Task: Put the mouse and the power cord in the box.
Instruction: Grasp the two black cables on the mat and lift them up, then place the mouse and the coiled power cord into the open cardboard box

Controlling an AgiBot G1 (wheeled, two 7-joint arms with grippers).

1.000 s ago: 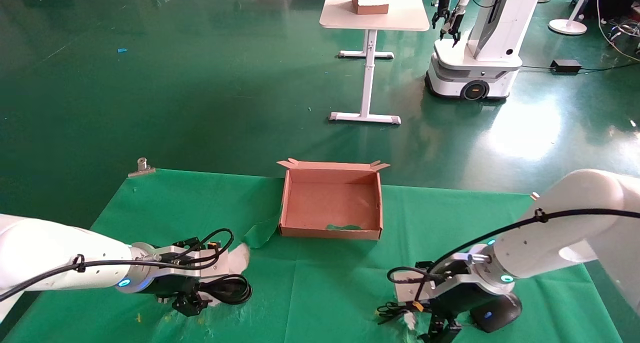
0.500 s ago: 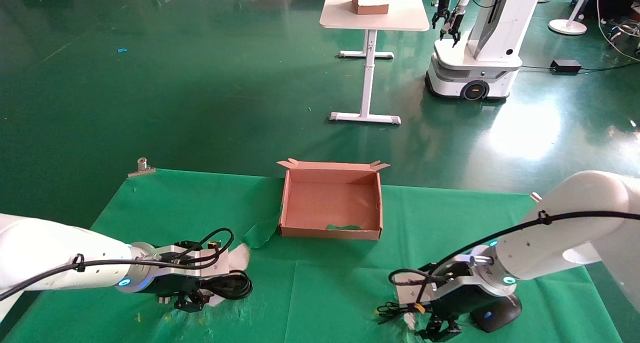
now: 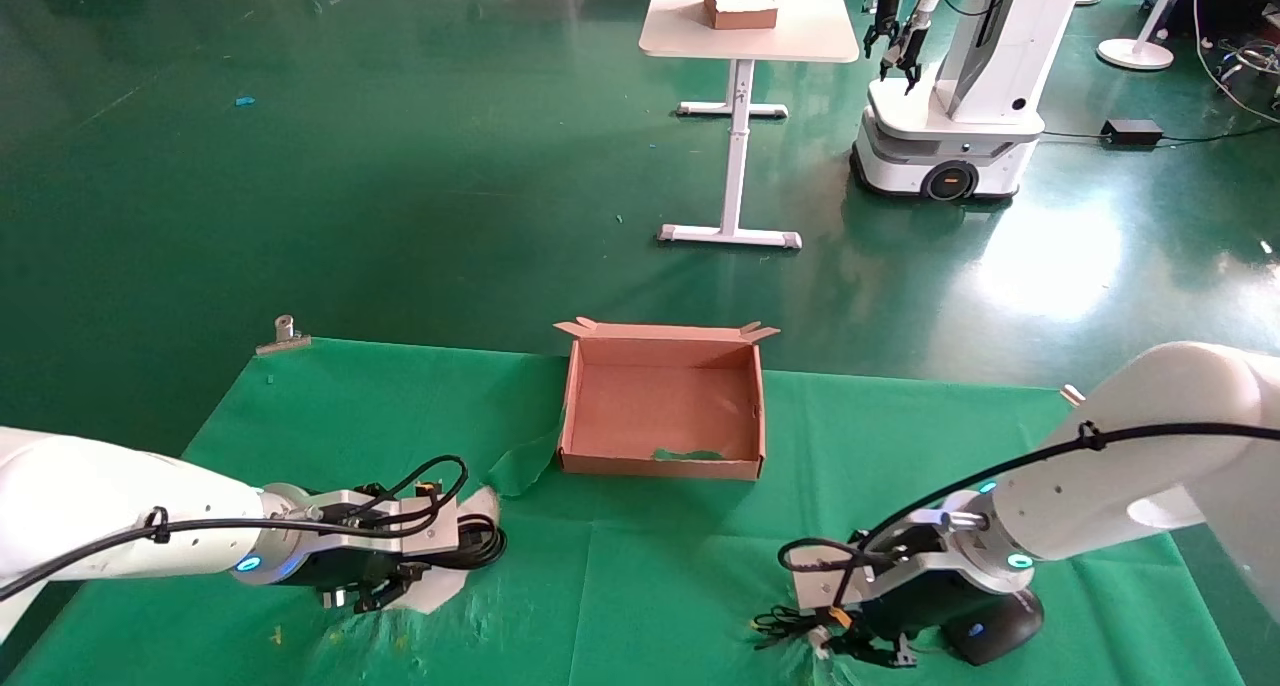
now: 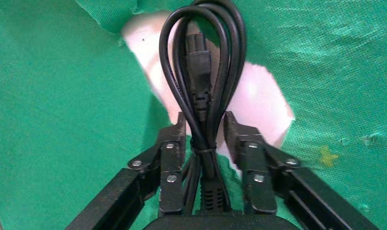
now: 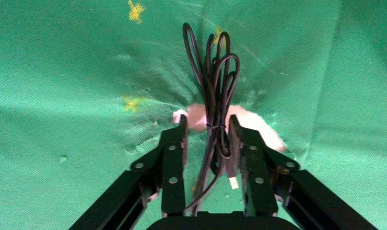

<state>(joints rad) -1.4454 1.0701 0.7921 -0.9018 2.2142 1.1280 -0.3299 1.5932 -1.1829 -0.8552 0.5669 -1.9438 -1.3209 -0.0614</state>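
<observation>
The shallow reddish-brown cardboard box (image 3: 662, 402) is placed at the centre of the head view, on the green cloth-covered table (image 3: 640, 586). The thick glossy black coiled power cord (image 3: 478, 544) is found at the lower left, straddled by the left gripper (image 3: 372, 596). The small black oval mouse (image 3: 992, 626) is set at the lower right, just beside the right gripper (image 3: 872, 652), between whose fingers the thin bundled mouse cable (image 5: 215, 96) lies.

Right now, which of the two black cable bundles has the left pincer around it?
The power cord: thick, glossy, with a chunky plug, between the left pincer's fingers. The thin mouse cable, ending in a silver USB plug, sits in the right pincer.
</observation>
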